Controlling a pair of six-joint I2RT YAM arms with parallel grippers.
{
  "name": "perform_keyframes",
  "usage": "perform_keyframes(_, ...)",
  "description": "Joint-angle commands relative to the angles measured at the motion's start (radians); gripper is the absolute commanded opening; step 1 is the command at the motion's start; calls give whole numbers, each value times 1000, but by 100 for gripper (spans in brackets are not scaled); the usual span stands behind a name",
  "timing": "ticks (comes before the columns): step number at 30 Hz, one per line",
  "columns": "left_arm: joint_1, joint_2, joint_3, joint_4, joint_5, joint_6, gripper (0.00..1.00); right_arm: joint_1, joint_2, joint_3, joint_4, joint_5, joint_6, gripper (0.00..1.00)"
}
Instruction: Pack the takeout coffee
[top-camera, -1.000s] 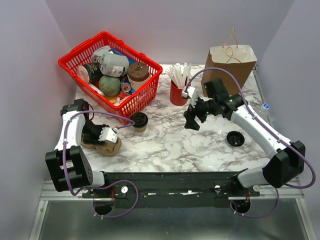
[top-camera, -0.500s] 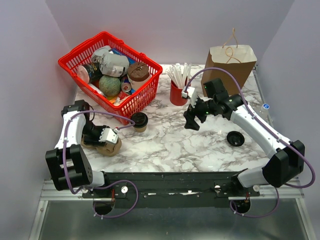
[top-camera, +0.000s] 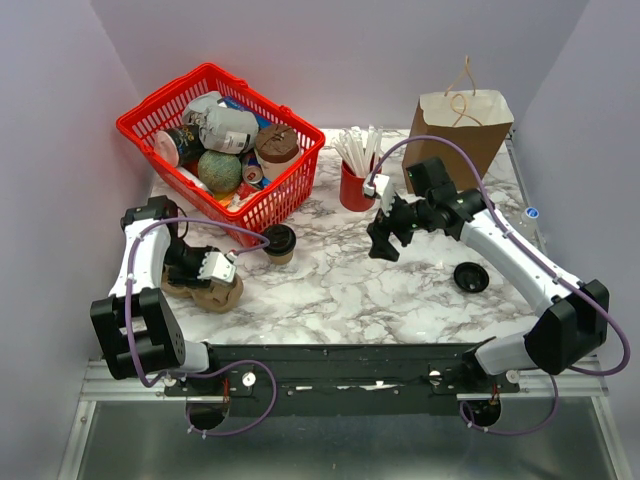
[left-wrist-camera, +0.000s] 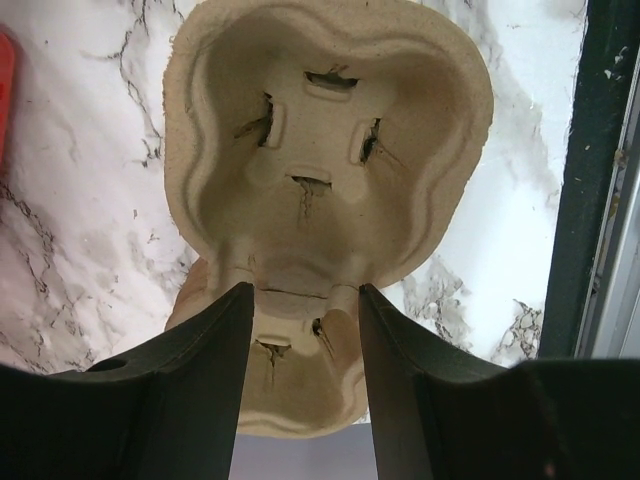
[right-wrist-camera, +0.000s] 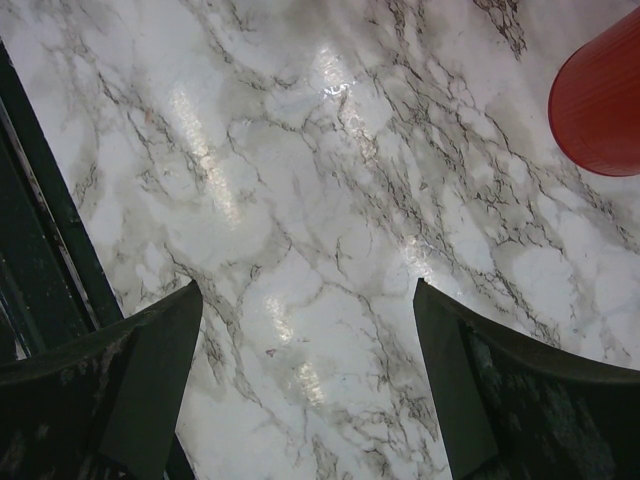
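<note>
The takeout coffee (top-camera: 279, 242), a small brown cup with a black lid, stands on the marble table just in front of the red basket. My left gripper (top-camera: 222, 268) is to its left, down on a pulp cup carrier (top-camera: 205, 291). In the left wrist view the fingers (left-wrist-camera: 305, 300) close on the narrow middle of the carrier (left-wrist-camera: 330, 150). My right gripper (top-camera: 381, 243) hangs open and empty over bare marble to the right of the coffee. In its own view (right-wrist-camera: 308, 300) only tabletop lies between the fingers.
A red basket (top-camera: 283, 192) full of groceries stands at the back left. A red straw cup (top-camera: 356, 185) (right-wrist-camera: 600, 100) and a brown paper bag (top-camera: 460, 135) stand at the back right. A loose black lid (top-camera: 471, 277) lies under the right arm.
Almost nothing. My right gripper has not moved; the left gripper and the carrier stay put.
</note>
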Motion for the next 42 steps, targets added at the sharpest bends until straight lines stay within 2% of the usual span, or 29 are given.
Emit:
perform_keyframes(1, 3, -19, -5, -18, 46, 557, 54, -6, 19, -15, 15, -13, -3, 95)
perform_keyframes(12, 3, -1, -57, 94, 25, 571, 55, -6, 22, -15, 13, -11, -5, 95)
perform_keyframes(22, 10, 18, -53, 109, 17, 603, 55, -6, 39, -5, 15, -13, -5, 95)
perform_keyframes(30, 16, 26, -49, 46, -28, 642, 52, -6, 43, -9, 18, -11, -8, 95)
perform_keyframes(42, 23, -34, -92, 92, -23, 582, 42, -6, 59, -8, 25, -19, -6, 95)
